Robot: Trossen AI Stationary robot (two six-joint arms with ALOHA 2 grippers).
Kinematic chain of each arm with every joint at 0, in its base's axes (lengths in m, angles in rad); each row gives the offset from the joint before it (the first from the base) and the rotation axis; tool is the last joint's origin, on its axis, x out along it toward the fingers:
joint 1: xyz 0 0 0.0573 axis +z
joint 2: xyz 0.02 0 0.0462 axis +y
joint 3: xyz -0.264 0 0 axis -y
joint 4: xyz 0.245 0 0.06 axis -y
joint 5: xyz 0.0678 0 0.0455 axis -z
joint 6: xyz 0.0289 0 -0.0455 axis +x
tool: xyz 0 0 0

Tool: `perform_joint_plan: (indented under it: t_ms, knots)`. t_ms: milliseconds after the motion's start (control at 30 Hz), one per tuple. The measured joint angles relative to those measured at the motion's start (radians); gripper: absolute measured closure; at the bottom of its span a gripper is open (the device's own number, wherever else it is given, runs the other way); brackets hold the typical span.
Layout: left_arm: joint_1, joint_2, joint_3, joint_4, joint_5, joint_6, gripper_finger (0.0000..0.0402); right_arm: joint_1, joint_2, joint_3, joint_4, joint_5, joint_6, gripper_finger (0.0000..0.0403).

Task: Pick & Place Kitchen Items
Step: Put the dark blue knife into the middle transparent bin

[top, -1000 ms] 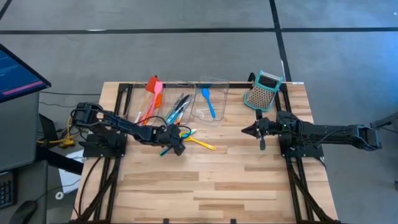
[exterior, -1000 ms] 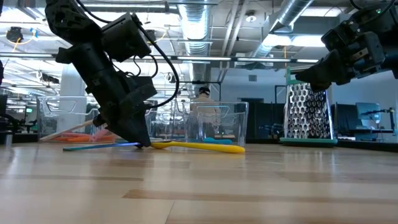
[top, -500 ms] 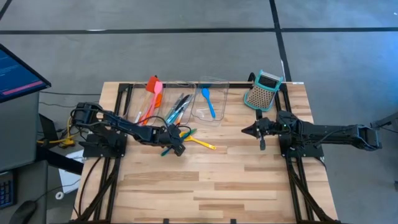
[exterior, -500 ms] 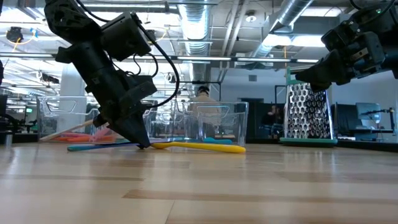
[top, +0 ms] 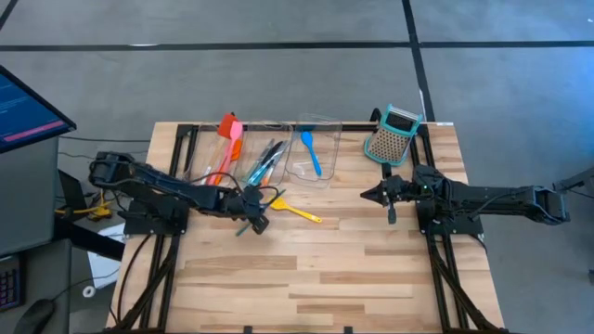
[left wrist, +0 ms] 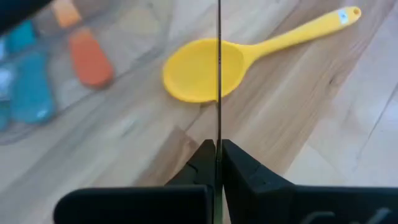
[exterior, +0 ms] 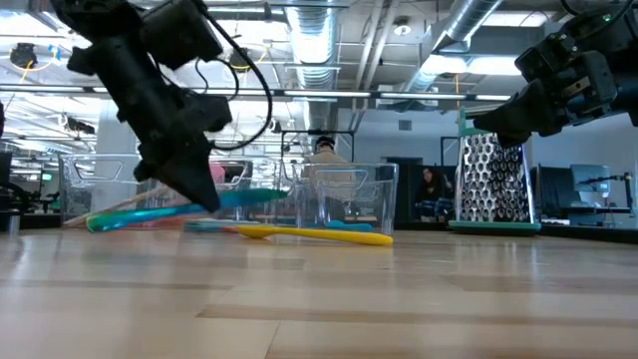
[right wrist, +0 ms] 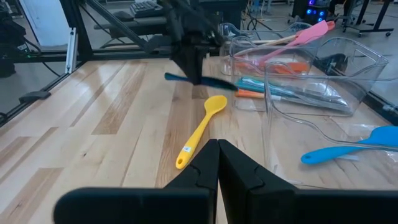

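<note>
Left gripper (exterior: 204,197) clamps teal knife (exterior: 169,211) above the table

Three clear bins (top: 314,141), one grater (top: 392,134)

Both arms are matte black, built from slim tubes joined by blocky housings. The left hand (top: 251,223) ends a chunky wrist with a boxy camera block, and thin black cables loop off it. Orange-yellow wiring bunches at the left arm's base, beside the surface (top: 371,269). The right hand (top: 368,195) tapers into 2 flat black fingers; a small green light glows behind its wrist.
</note>
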Motion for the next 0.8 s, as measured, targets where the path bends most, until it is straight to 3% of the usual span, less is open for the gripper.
perform_joint_plan:
  t_ms: [800]
  knots:
    - [-0.065,-0.297,0.003,0.006,-0.04,0.115,0.0401,0.0,0.0,0.0,0.0,0.0,0.0,0.04]
